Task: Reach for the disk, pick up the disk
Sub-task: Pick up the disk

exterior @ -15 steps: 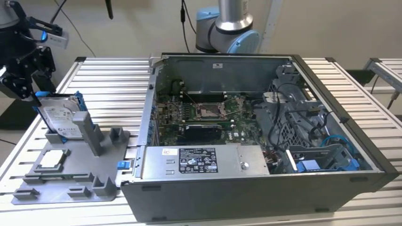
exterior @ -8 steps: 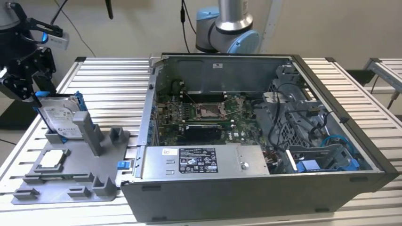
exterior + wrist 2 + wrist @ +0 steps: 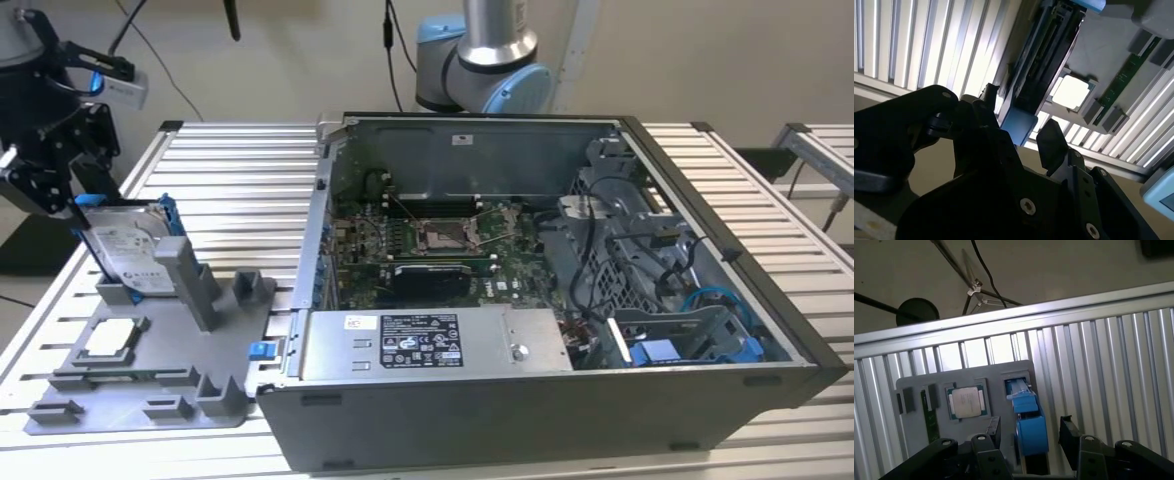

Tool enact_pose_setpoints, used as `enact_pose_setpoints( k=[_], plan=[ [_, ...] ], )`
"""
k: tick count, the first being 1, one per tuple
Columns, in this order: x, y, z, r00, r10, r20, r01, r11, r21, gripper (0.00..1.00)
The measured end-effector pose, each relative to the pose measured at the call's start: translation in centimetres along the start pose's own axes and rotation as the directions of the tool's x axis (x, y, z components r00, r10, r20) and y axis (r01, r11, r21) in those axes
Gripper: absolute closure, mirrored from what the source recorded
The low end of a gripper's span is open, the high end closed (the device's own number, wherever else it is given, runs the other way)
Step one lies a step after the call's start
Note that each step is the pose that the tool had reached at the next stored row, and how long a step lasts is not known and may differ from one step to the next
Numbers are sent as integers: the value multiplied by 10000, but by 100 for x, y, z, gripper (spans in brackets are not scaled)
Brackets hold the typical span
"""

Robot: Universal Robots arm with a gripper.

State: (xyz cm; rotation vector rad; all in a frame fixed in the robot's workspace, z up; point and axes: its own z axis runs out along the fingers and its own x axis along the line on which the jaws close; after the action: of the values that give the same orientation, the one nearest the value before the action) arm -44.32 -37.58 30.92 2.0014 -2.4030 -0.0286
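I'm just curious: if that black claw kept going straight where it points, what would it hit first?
Most likely the disk, whose blue edge lies straight ahead between the fingers of the open gripper; how far off is unclear.

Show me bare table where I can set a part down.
Free: the table slats beyond the grey tray, at the exterior view's left of the computer case. Crowded: the tray itself, where the gripper straddles the upright disk.

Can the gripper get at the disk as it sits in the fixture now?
Probably yes. The disk stands upright in the grey fixture, its blue-framed top edge bare. In the first wrist view the gripper is open, one of its fingers on each side of that edge, nothing between.
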Motion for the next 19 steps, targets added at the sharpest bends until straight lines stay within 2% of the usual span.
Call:
enact_pose_setpoints(
  k=[12,19],
  plan=[
    [0,-1,31,10000,0,3,0,10000,4,0],
    [0,-3,132,10000,0,12,0,10000,35,0]
  ],
)
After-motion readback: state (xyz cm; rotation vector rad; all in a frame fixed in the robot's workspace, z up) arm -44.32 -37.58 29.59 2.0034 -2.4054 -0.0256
